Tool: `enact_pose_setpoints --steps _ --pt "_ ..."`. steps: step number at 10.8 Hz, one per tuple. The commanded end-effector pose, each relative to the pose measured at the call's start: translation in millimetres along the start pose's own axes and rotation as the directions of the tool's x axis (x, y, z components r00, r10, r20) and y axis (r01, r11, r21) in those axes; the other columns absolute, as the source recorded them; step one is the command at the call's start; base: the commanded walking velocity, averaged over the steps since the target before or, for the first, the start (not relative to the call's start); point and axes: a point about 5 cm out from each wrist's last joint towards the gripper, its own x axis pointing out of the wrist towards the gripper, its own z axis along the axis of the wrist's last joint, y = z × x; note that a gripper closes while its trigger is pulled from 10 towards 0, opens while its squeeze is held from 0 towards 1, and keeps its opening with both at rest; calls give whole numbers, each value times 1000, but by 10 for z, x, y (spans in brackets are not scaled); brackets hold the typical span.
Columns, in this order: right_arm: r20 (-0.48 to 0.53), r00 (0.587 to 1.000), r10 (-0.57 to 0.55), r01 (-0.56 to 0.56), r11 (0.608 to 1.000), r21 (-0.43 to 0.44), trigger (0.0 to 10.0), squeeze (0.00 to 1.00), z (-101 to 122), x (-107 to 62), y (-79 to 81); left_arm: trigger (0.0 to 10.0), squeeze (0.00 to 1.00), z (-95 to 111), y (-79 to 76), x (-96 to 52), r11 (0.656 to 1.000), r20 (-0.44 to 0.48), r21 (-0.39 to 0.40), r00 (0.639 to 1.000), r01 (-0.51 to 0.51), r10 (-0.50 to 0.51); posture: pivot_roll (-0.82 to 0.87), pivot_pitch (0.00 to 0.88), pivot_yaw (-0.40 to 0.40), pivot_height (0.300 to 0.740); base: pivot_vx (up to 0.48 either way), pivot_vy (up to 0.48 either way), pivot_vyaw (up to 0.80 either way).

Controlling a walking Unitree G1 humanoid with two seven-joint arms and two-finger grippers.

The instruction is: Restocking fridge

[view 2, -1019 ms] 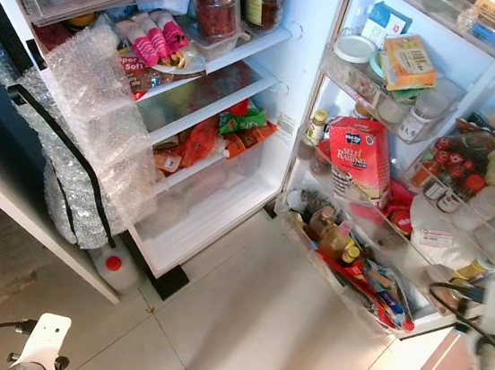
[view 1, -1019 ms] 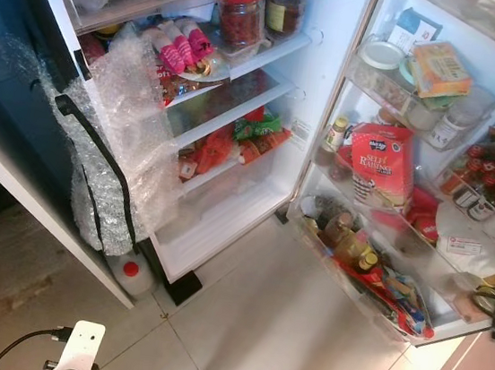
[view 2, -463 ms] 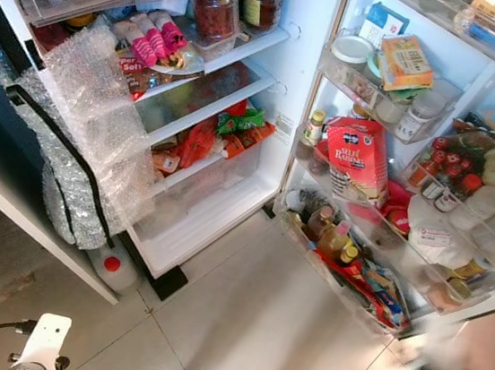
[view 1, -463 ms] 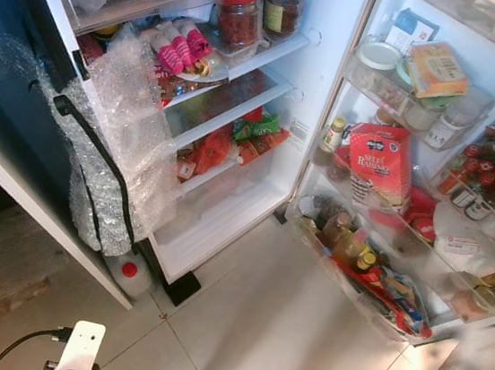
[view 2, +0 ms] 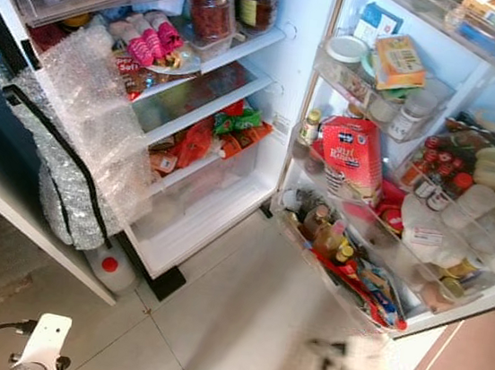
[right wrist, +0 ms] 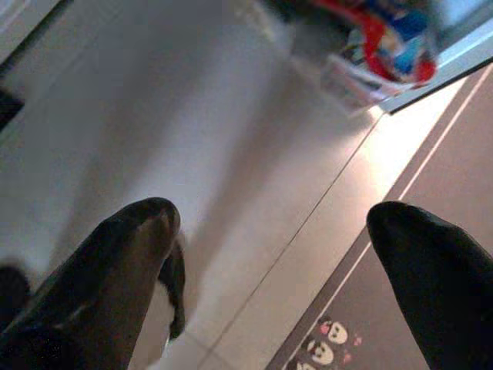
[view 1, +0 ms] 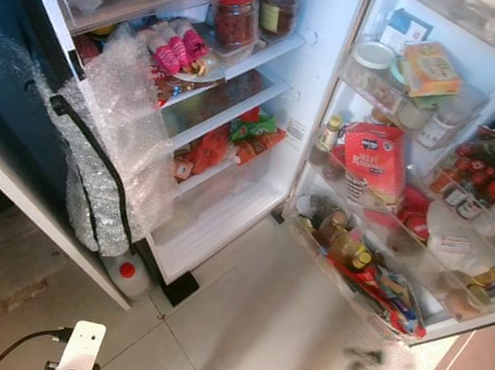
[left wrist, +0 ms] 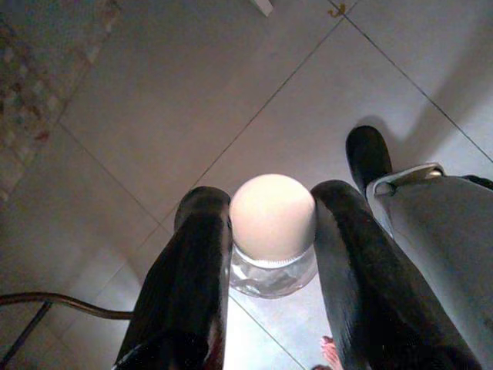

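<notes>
Overhead, I saw the fridge standing open, its shelves and door racks packed, a red flour bag upright in the middle door rack and bubble wrap hanging off the left edge of the shelves. Left gripper hung low over the tiled floor, its two fingers closed against a small glass jar with a pale round lid. Right gripper was spread wide with nothing between its fingers, low over the floor just beside the bottom corner of the fridge door; it showed in the head view as a blur.
</notes>
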Motion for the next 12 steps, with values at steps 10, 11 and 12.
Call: enact_pose_setpoints --steps 10,11,12 --pt "-113 993 26 -35 996 -83 10000 0 -383 -101 126 10000 0 -103 24 -11 1000 -36 15 999 -14 15 -194 195 -7 740 0 -191 160" --pt "-114 993 31 -41 996 -82 10000 0 -381 -99 138 10000 0 -104 24 -11 1000 -36 16 999 -14 15 -194 193 -7 740 0 0 0" --pt "-117 992 43 -53 995 -82 10000 0 -384 -98 163 10000 0 -107 21 -12 1000 -37 17 999 -13 14 -194 190 -8 740 0 0 0"
